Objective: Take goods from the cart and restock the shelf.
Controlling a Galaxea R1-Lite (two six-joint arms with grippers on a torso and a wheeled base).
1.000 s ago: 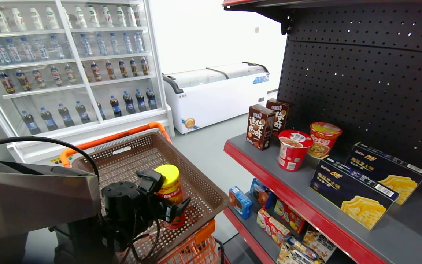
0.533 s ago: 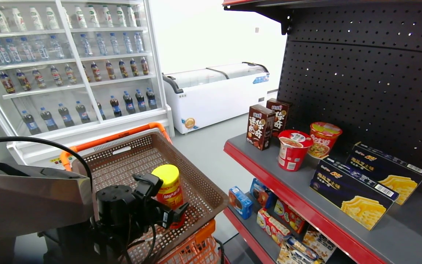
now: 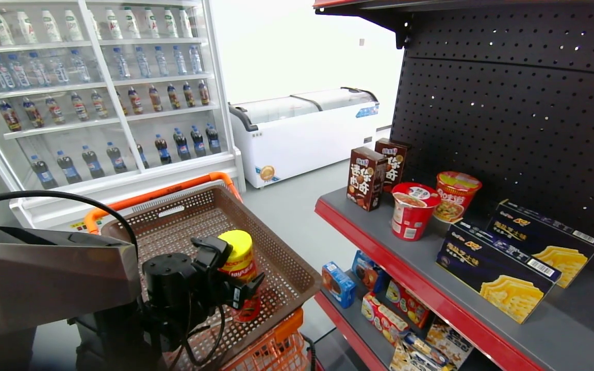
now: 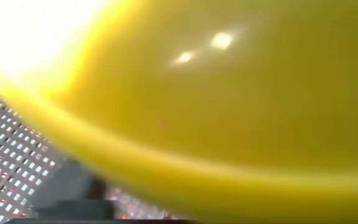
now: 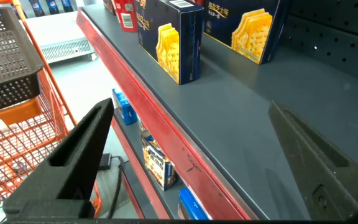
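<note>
Pick-up step: the left gripper (image 3: 233, 265) is still closing on the can (image 3: 235, 242), upright in the basket (image 3: 281, 257) at 7 o'clock. Next it needs a clean lift, then a carry to the shelf (image 3: 374, 224) at 3 o'clock. The right gripper (image 5: 194, 162) is spread wide.

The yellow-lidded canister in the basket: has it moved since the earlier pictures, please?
Yes, slightly: against the basket rim, the yellow-lidded canister, between the left gripper's open fingers, has risen back from a small dip.

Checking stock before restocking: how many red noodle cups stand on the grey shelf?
2. The first cup stands near the shelf front; the second cup stands behind it, toward the pegboard. None looks hidden.
</note>
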